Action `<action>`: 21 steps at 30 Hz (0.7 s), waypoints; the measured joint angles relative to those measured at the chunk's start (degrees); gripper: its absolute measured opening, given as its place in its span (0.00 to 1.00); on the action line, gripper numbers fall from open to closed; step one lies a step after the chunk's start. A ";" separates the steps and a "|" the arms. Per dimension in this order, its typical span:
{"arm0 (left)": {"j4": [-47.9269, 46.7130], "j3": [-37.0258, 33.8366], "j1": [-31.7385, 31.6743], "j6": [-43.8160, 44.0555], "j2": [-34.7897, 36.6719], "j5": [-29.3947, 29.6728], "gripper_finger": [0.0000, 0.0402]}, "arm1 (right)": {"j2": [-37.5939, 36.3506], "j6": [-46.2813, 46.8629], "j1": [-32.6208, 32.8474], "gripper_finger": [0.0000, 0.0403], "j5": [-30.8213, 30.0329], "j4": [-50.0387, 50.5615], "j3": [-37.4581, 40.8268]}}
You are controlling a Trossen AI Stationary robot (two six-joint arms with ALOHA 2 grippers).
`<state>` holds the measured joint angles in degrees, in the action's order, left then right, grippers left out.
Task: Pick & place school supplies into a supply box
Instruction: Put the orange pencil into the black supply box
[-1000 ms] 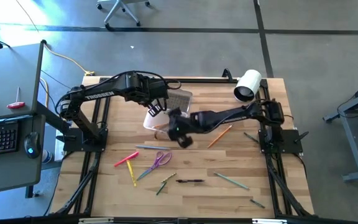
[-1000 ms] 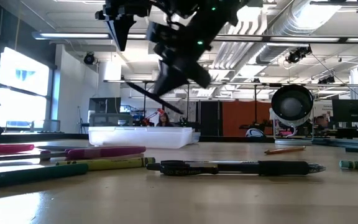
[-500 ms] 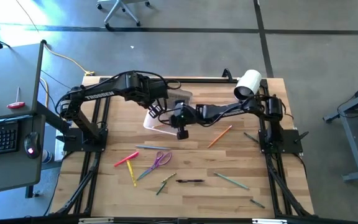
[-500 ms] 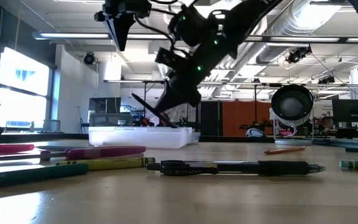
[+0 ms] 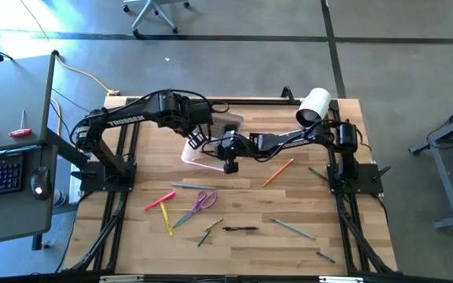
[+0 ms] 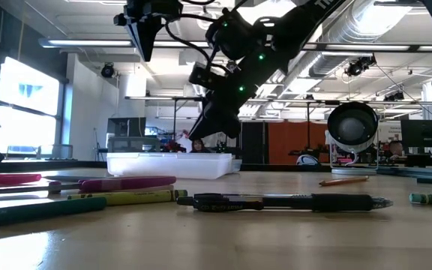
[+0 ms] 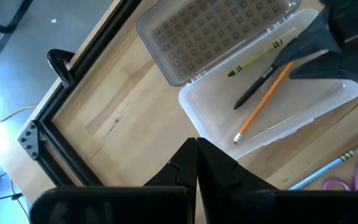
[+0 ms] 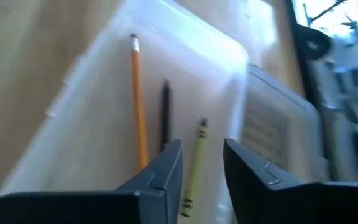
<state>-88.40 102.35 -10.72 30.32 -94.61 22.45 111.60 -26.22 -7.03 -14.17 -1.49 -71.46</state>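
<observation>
Hovering the right claw (image 5: 227, 157) just above the open box (image 5: 193, 157) at the far middle of the bench (image 5: 352, 228), fingers parted narrowly and gripping nothing. Pointing that claw (image 8: 202, 152) down into the box (image 8: 185, 43), with the gap between its fingers over the green pencil.

Holding three supplies in the box (image 7: 328, 106), side by side and lengthwise: an orange pencil (image 7: 263, 102), a black pen (image 7: 257, 87) and a green pencil (image 7: 253, 60). Showing the same three from the right wrist, the orange pencil (image 8: 138, 106) touching or just beside the black pen (image 8: 165, 115), the green pencil (image 8: 194, 162) on the side nearest the lid (image 8: 278, 130). Laying the ribbed lid (image 7: 216, 31) flat on the bench behind the box.

Hanging the left claw (image 5: 195, 140) beside the box on the left arm's side, higher than the right one, fingers (image 7: 185, 165) pressed together and empty.

Leaving more supplies loose on the near half of the bench, well apart from the box: a pink marker (image 5: 160, 200), a yellow marker (image 5: 167, 218), scissors (image 5: 203, 202), a blue pencil (image 5: 191, 186), a loose pen (image 5: 241, 229) and a loose pencil (image 5: 278, 171). Standing a white roll (image 5: 314, 108) at the far right corner.
</observation>
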 joint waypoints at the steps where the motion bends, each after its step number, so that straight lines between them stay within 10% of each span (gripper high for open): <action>1: 0.00 0.00 0.00 0.01 0.00 0.31 0.12 | -0.47 -0.41 0.41 0.25 -2.15 0.82 0.00; 9: -0.04 0.01 0.00 0.01 0.00 0.60 0.12 | -13.44 -2.21 9.17 0.29 -13.20 25.42 -0.04; 15: 0.04 0.02 0.00 0.01 0.00 0.74 0.12 | -23.82 3.10 11.98 0.28 8.43 48.57 0.18; 21: 0.04 0.00 0.00 0.00 0.00 1.10 0.12 | -32.86 8.87 11.50 0.28 21.35 47.81 10.10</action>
<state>-88.36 102.35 -10.72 30.33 -94.61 23.55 78.74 -17.35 4.47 7.18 46.32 -61.36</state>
